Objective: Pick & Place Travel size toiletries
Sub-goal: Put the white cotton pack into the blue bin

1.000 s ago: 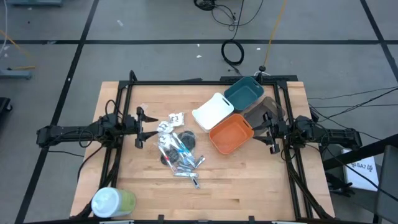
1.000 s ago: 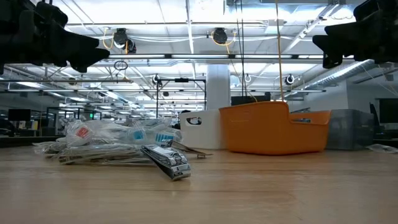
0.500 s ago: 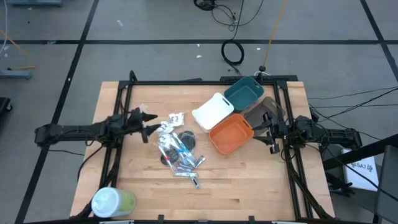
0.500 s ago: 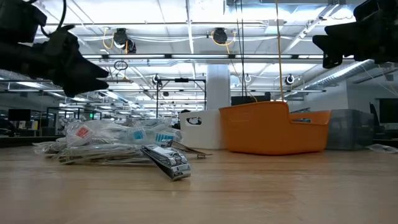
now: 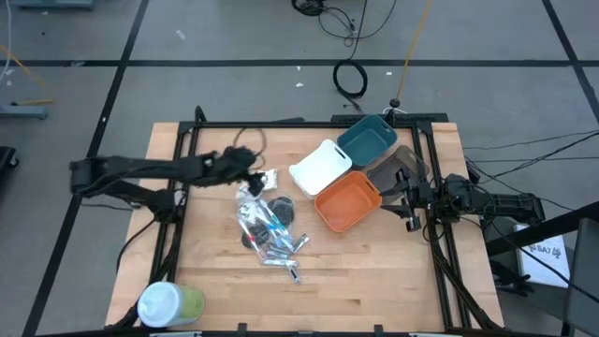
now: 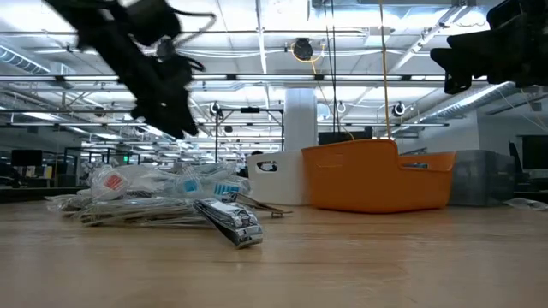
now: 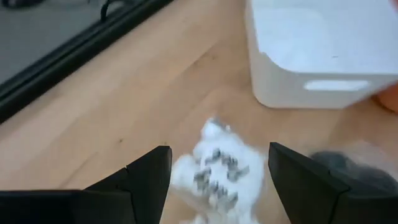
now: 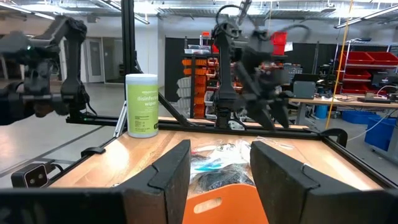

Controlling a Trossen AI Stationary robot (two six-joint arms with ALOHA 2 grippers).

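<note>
The left gripper (image 7: 214, 180) hangs with fingers spread just above a white crinkly packet (image 7: 214, 171) at the edge of the toiletries pile (image 5: 267, 220) mid-table, beside the white bin (image 5: 321, 168). Only the left wrist view shows the packet between the fingers, untouched. The right gripper (image 5: 409, 200) waits beside the orange bin (image 5: 346, 201), fingers apart, empty.

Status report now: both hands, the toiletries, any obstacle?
Left hand open, above white packet at pile edge. Right hand open, empty, waiting by orange bin. Toiletries all on table, none binned. Nothing in the way.
</note>
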